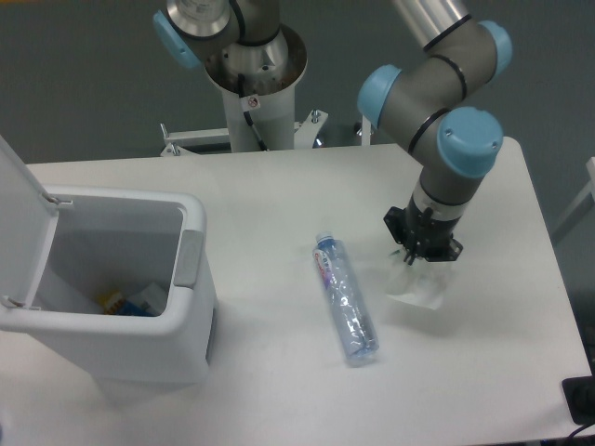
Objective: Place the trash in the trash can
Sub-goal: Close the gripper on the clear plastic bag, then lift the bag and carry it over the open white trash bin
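A clear plastic bottle (346, 301) with a blue cap and a pink-blue label lies on the white table, cap toward the back. To its right my gripper (420, 255) is shut on the top of a translucent white plastic bag (415, 284), which hangs below the fingers with its lower edge at or just above the tabletop. The white trash can (191, 279) stands at the left with its lid (20, 214) swung open. A few items lie on its floor.
The arm's base column (249, 84) rises behind the table's back edge. The table's right edge (548, 251) runs well to the right of the gripper. A dark object (580, 400) shows at the bottom right corner.
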